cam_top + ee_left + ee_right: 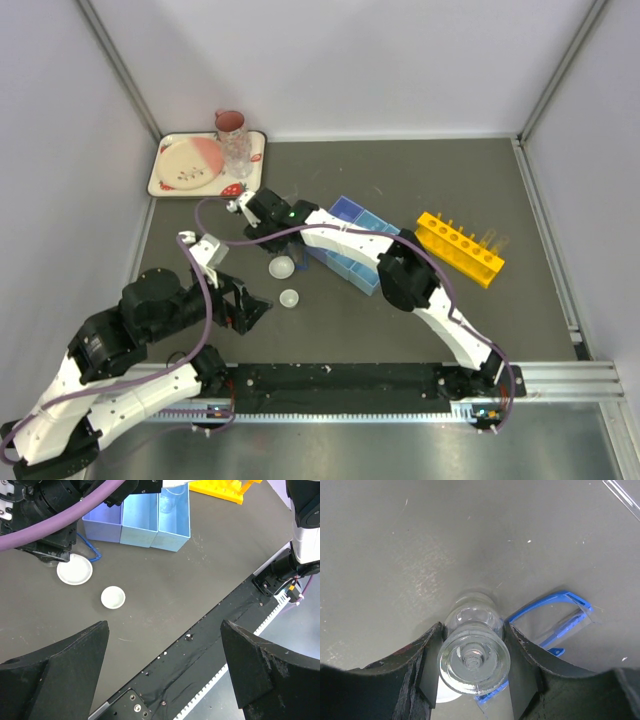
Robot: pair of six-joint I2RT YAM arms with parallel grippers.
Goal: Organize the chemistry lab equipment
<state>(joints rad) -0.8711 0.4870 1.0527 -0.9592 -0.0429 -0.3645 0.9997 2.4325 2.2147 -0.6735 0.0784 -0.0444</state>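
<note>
The right gripper pinches the small clear glass beaker; the left gripper stands spread wide.
Only the right wrist view shows this grip, with blue-rimmed clear goggles just beside; the left wrist view shows two small white round dishes near the blue divided plastic tray.

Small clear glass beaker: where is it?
The beaker sits between the fingers of the right gripper in the right wrist view, blue-rimmed goggles just right of it on the dark table.
</note>
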